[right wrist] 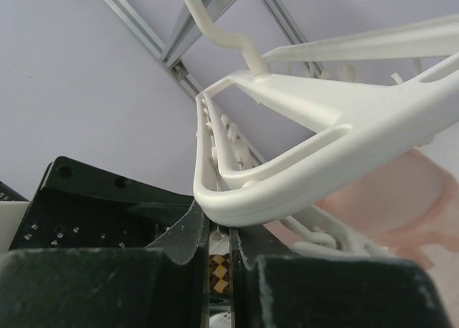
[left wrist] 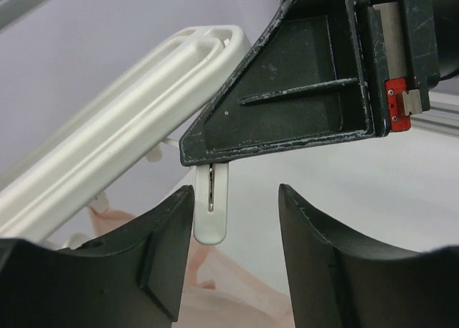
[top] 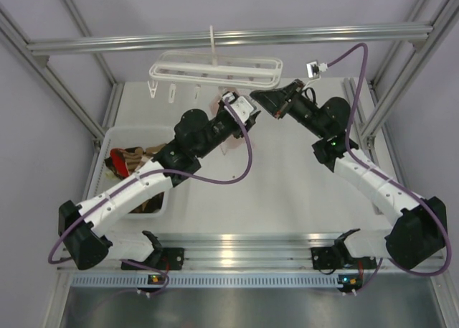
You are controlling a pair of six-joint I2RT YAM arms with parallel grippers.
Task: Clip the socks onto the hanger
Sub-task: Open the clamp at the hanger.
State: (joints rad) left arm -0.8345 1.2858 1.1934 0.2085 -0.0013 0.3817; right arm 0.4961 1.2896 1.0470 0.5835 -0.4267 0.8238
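The white hanger (top: 215,68) hangs from the top rail; its rails also show in the left wrist view (left wrist: 122,127) and the right wrist view (right wrist: 301,163). My right gripper (top: 257,97) (right wrist: 220,231) is under the hanger's right end, its jaws nearly closed on the top of a dangling white clip (left wrist: 211,209). My left gripper (left wrist: 235,191) is open and empty, with that clip's lower end hanging just inside its left finger (left wrist: 168,235). Argyle socks (top: 133,158) lie in the basket. A strip of check pattern (right wrist: 219,270) shows through the right jaws' gap; I cannot tell where it lies.
A white basket (top: 107,138) stands at the left of the table. A pale pink cloth (top: 217,102) hangs by the hanger, below the left gripper (left wrist: 215,292) and to the right in the right wrist view (right wrist: 401,199). Aluminium frame posts stand on both sides.
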